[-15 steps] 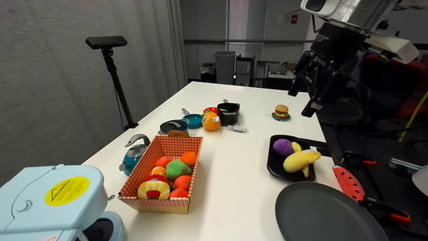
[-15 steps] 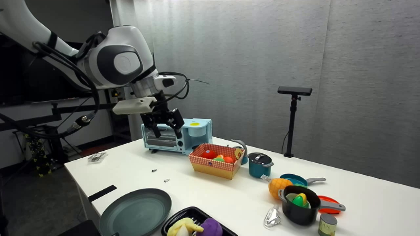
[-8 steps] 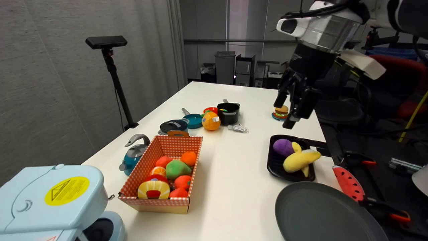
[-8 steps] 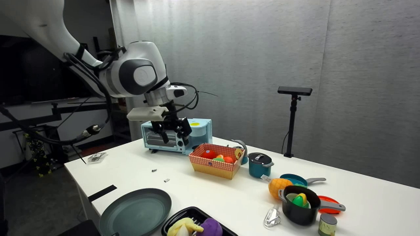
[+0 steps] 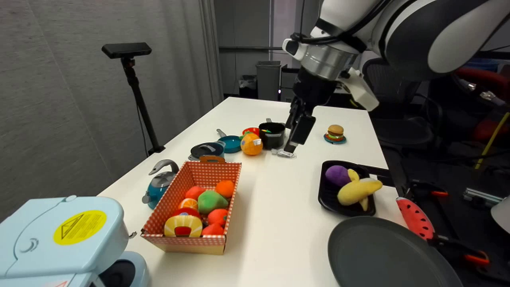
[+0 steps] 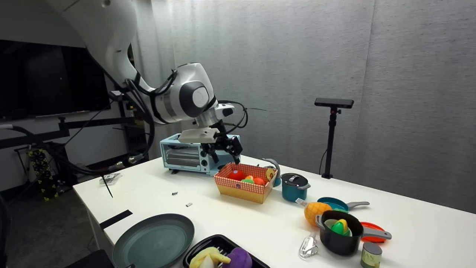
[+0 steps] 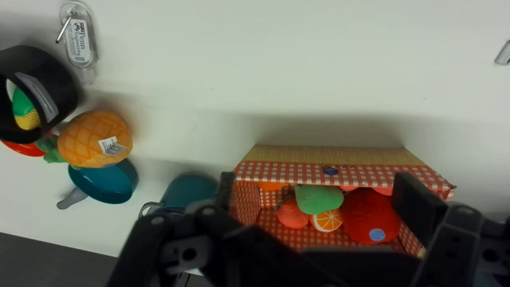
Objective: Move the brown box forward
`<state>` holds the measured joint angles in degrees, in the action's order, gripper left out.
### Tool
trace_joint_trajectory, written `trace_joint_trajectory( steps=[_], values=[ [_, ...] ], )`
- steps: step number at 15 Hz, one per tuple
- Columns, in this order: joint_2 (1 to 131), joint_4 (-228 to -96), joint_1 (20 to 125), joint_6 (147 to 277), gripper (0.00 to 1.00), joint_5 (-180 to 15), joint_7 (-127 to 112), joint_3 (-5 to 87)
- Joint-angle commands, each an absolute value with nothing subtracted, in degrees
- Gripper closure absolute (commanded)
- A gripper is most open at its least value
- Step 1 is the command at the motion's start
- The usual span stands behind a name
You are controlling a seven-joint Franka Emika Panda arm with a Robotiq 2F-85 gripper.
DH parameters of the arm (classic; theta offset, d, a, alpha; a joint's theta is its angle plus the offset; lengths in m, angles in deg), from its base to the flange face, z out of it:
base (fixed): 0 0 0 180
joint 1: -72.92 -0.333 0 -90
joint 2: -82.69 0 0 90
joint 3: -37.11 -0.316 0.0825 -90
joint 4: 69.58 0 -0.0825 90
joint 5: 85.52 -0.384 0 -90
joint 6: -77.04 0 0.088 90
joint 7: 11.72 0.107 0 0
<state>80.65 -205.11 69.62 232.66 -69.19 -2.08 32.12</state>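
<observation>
The brown box (image 5: 210, 175) is a tan box with red-and-white checked upper sides, holding several soft toy fruits. It stands upright on the white table in both exterior views (image 6: 240, 192). My gripper (image 5: 289, 136) is open and empty. It hangs tilted above the table, apart from the box. In an exterior view it appears just above the box's rear left corner (image 6: 225, 160). In the wrist view the box (image 7: 334, 155) shows below and between the spread fingers of the gripper (image 7: 316, 181). The gripper hides the box's near side there.
A light-blue toaster oven (image 6: 184, 158) stands beside the box, with a teal kettle (image 5: 159, 185) and teal pot (image 6: 294, 191) close by. A toy pineapple (image 5: 252, 144) and black pot (image 5: 272, 137) stand farther along. A black tray (image 5: 324, 191) and grey plate (image 5: 386, 251) lie across the table.
The arm and open gripper have moved leftward in an exterior view and rightward and down in an exterior view, closer to the box. The box has not moved.
</observation>
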Motion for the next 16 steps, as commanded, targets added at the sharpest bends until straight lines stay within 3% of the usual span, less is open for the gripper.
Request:
trace_joint_trajectory(
  steps=[1, 16],
  values=[
    [73.0, -196.9, 68.6, 232.4, 0.0, -63.3, 3.8, 34.1],
    [51.6, -170.8, 61.6, 229.6, 0.0, -65.8, 4.1, 41.4]
  ],
)
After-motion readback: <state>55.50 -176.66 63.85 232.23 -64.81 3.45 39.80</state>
